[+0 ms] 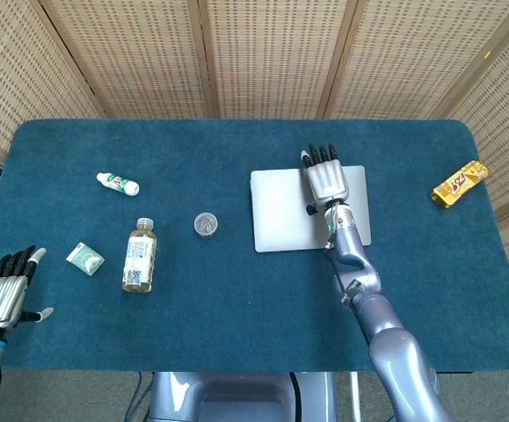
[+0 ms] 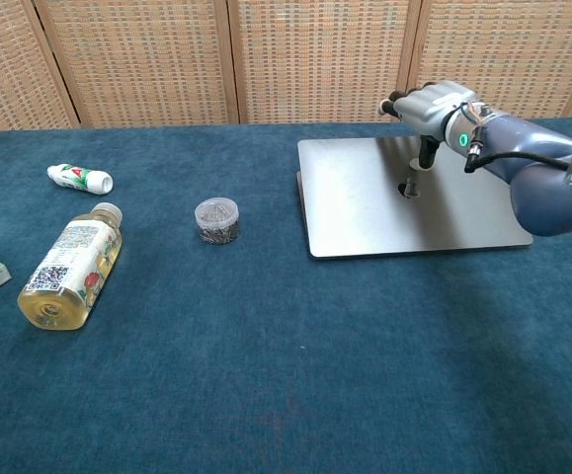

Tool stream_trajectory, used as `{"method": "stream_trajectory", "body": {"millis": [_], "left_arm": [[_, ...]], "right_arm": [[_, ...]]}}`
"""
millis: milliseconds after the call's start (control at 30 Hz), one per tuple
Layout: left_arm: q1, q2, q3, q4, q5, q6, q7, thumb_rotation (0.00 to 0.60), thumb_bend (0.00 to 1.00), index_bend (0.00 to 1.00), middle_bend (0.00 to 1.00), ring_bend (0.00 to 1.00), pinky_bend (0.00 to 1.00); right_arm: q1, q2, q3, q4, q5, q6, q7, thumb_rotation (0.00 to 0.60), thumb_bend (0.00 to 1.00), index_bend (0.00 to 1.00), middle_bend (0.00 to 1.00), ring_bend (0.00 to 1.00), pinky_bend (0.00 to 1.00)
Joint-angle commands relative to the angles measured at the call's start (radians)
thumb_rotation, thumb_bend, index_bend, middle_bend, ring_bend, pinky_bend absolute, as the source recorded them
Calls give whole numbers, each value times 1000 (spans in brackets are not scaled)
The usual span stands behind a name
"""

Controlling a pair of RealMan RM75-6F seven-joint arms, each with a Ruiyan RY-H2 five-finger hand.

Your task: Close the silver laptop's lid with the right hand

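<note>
Lid slightly raised, the silver rectangular laptop (image 1: 280, 211) (image 2: 384, 202) lies not fully shut on the dark teal felt-covered table (image 1: 236, 299) (image 2: 266, 375), at about two o'clock from the table's centre; the right hand (image 1: 326, 176) (image 2: 436, 107) sits palm-down over its far half with fingers straight and close together; whether the palm presses the lid is unclear from either view; the left hand (image 1: 6, 294) hovers at the table's eight o'clock corner, fingers extended and slightly apart, holding nothing, its arm cut off by the frame edge.
</note>
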Motion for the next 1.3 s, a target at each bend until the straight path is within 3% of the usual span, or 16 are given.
{"method": "stream_trajectory", "body": {"millis": [33, 1300], "left_arm": [[-3, -1, -2, 1, -3, -3, 1, 600, 0, 0, 0, 0, 0], [-5, -4, 2, 6, -5, -10, -5, 600, 0, 0, 0, 0, 0]], "right_arm": [[0, 1, 1, 9, -1, -13, 6, 600, 0, 0, 0, 0, 0], [-15, -18, 1, 34, -11, -38, 5, 600, 0, 0, 0, 0, 0]]}}
